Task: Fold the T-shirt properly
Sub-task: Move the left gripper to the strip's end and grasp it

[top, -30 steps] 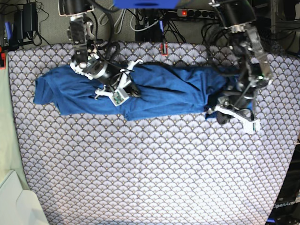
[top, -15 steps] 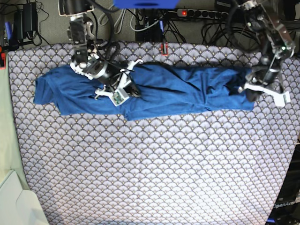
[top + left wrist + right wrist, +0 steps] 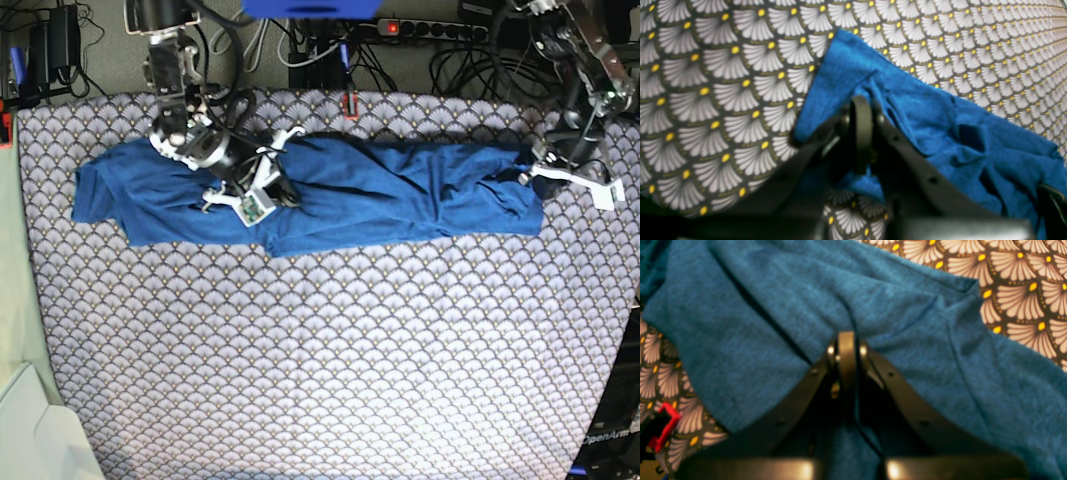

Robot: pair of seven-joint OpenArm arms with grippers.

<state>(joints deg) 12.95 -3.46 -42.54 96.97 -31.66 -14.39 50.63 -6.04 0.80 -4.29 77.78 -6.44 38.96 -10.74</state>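
T-shirt [image 3: 340, 195] lies stretched left to right along the far part of the patterned cloth [image 3: 330, 370], bunched in ridges. Left gripper [image 3: 861, 140] clenched on the shirt's right edge, fabric pinched between its jaws. Right gripper [image 3: 846, 370] clamped on a fold left of middle.

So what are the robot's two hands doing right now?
Left gripper: shut, pinching an end of the blue T-shirt.
Right gripper: shut, pinching a fold of the T-shirt.
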